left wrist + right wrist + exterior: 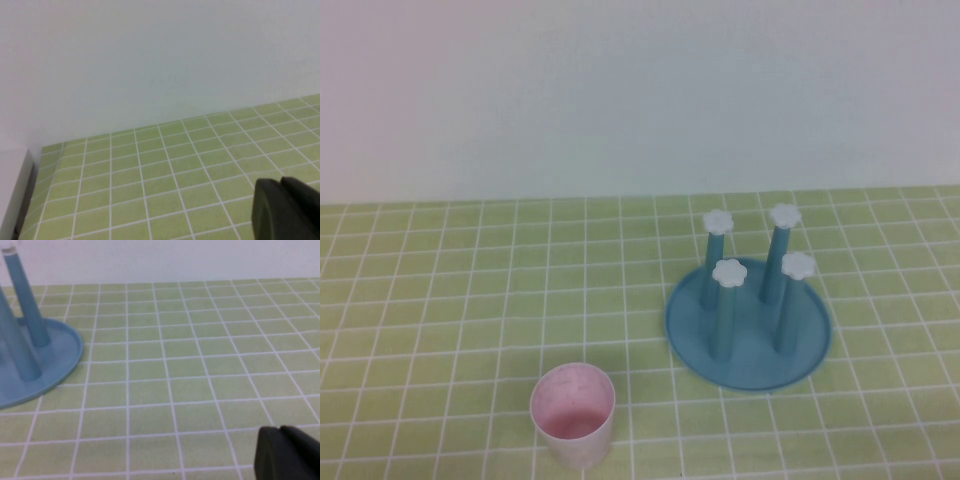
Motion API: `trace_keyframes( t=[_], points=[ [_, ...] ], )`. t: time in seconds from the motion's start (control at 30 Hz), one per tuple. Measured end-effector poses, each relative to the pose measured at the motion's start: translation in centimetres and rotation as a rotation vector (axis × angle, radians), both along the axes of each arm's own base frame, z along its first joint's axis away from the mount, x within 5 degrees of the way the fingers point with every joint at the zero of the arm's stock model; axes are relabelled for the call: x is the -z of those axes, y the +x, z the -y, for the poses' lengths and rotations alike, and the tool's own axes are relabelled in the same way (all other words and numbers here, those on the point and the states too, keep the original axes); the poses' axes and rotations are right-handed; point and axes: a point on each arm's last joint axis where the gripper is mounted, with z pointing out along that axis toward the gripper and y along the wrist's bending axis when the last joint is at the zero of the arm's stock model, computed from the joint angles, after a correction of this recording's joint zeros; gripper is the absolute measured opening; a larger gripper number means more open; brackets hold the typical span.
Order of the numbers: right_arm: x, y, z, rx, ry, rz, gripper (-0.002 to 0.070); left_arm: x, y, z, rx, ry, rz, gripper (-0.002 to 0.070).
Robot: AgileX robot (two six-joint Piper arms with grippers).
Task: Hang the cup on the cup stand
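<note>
The pale pink cup (573,415) stands upright, mouth up, at the table's front, left of centre. The blue cup stand (750,370) with four upright pegs topped by white flower caps (729,271) sits to its right and a little farther back. No peg holds anything. Neither arm shows in the high view. My left gripper (281,181) is shut and empty, well above bare green cloth. My right gripper (280,430) is shut and empty; the stand's base (55,355) and two pegs show in the right wrist view, apart from it.
A green checked cloth (440,300) covers the table up to a pale wall (620,90). A white ledge (12,190) shows at the cloth's edge in the left wrist view.
</note>
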Motion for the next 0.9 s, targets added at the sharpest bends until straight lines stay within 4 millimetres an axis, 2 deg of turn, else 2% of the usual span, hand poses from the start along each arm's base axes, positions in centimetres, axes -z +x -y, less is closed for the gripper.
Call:
trace_keyframes(
  t=[0.17, 0.53, 0.9],
  points=[
    [0.0, 0.0, -0.4, -0.081, 0.0, 0.0, -0.0001, 0.0, 0.0, 0.0, 0.0, 0.0, 0.0, 0.0],
    [0.0, 0.0, -0.5, -0.088, 0.0, 0.0, -0.0001, 0.0, 0.0, 0.0, -0.001, 0.0, 0.004, 0.0],
    [0.0, 0.0, -0.5, -0.091, -0.008, 0.0, -0.0001, -1.6, 0.0, -0.3, -0.037, -0.016, 0.178, 0.0]
  ],
)
